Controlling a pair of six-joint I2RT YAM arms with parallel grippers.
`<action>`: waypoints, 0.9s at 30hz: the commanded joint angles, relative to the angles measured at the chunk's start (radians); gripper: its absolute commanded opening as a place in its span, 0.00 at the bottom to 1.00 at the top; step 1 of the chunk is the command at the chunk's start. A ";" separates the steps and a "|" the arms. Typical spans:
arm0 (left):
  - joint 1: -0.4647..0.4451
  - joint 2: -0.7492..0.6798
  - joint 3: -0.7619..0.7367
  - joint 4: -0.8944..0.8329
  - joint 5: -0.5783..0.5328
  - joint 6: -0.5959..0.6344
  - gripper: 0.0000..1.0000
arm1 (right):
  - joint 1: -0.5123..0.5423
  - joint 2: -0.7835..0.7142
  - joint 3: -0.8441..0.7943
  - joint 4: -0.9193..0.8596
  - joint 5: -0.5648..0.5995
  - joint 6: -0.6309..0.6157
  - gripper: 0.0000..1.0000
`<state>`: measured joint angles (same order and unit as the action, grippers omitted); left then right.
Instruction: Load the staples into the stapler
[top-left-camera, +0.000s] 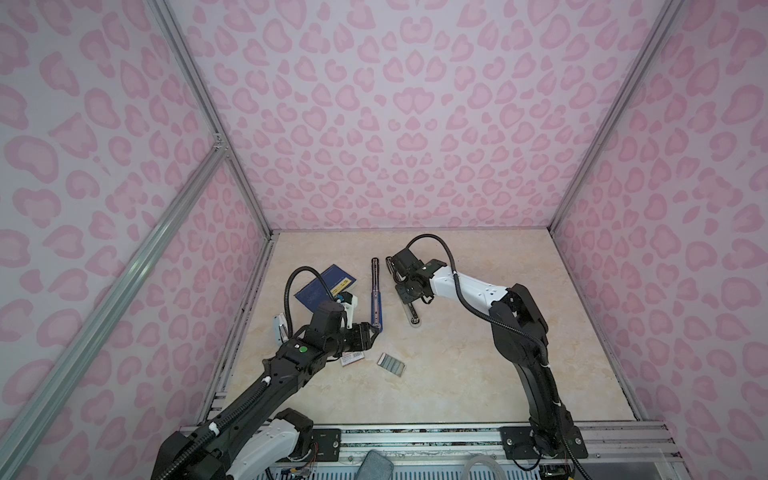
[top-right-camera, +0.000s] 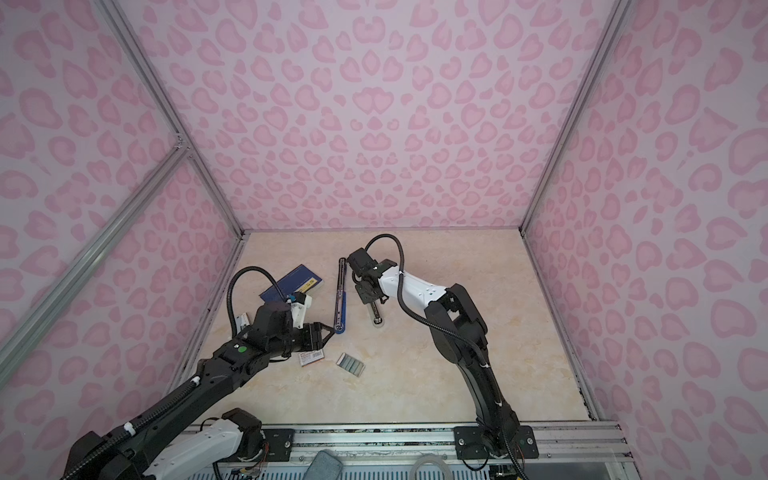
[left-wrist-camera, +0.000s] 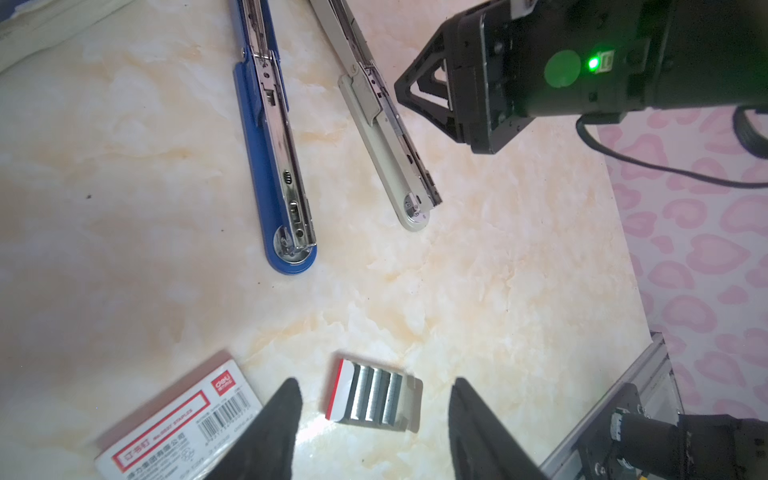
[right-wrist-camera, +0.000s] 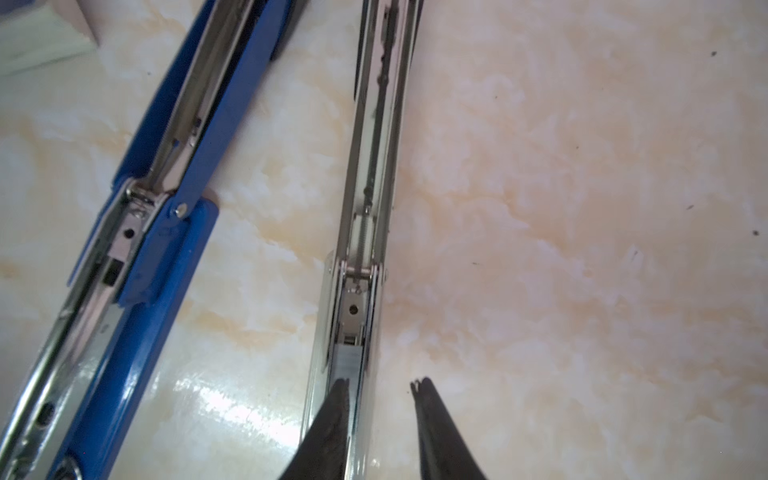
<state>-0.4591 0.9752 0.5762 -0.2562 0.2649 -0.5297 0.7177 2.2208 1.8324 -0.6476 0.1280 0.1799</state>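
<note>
**A:** Staples (top-left-camera: 391, 364) first. Where do they lie from the jaws?

**B:** Going left to right: the loose strips sit in their open tray on the table. The left gripper (left-wrist-camera: 376, 385) hangs above, jaws spread and holding nothing. In a top view the tray lies about 5 o'clock from its tips. The strips run close to 12-to-6, across the line joining the two fingers.

**A:** And the staplers?

**B:** The blue stapler (left-wrist-camera: 274, 145) lies opened flat, about 11 o'clock from the tray. Just beside it, toward 3 o'clock, the grey stapler (left-wrist-camera: 401, 166) also lies flat, running roughly 11-to-5. What looks like one strip (right-wrist-camera: 348, 361) lies in its channel.

**A:** And the right arm?

**B:** The right gripper (right-wrist-camera: 380, 385) hangs over that channel, jaws apart and pinching nothing. One fingertip is over the channel and the other is off the stapler's side.

**A:** So what does the next move hinge on?

**B:** My judgement is that the seated strip lies directly beneath the right jaws, lengthwise in the channel. That arm should lift clear without dragging the strip. The tray is nearer the left arm.
</note>
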 joint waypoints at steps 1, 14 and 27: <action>0.000 -0.006 -0.001 0.023 0.002 0.004 0.60 | -0.003 0.033 0.034 -0.025 0.010 -0.006 0.32; 0.000 -0.008 -0.006 0.024 0.000 0.003 0.60 | 0.000 0.045 0.000 -0.020 -0.005 0.002 0.31; -0.001 -0.001 -0.006 0.028 0.007 0.002 0.60 | 0.013 -0.056 -0.174 0.026 -0.005 0.021 0.32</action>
<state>-0.4591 0.9730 0.5713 -0.2562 0.2653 -0.5301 0.7269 2.1727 1.6882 -0.6052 0.1265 0.1917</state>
